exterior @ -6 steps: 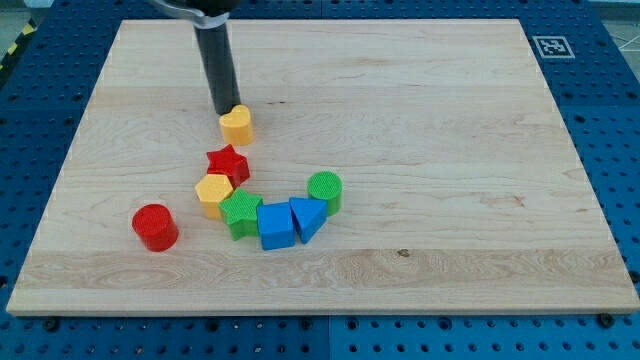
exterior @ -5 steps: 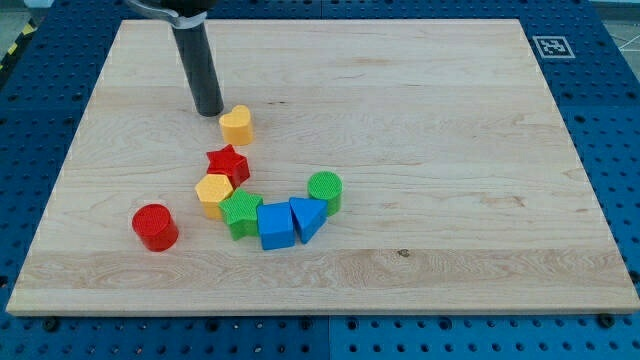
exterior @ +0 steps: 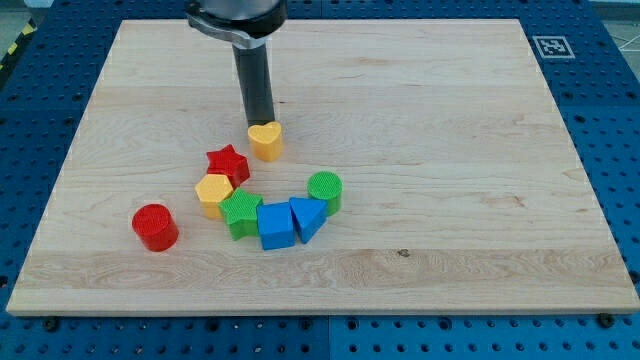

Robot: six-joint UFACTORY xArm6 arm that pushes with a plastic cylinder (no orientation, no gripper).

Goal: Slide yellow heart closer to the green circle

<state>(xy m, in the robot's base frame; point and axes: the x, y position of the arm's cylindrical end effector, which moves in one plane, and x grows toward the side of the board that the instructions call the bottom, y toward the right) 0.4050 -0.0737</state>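
The yellow heart point(exterior: 265, 141) lies on the wooden board, above and left of the green circle point(exterior: 325, 190). My tip point(exterior: 260, 122) touches the heart's top edge, on the side away from the green circle. The rod rises straight up from there to the view's top. A gap of bare board separates the heart from the green circle.
A red star point(exterior: 228, 163), yellow hexagon point(exterior: 214, 193), green star-like block point(exterior: 241, 214), blue cube point(exterior: 276, 225) and blue triangle point(exterior: 308, 217) form a curved row left of and below the green circle. A red cylinder point(exterior: 155, 226) stands at lower left. A marker tag point(exterior: 549, 46) sits at the board's top right.
My tip swung left, then came back right behind the yellow heart. The heart has slid right and down, closer to the green circle. Other blocks stayed put.
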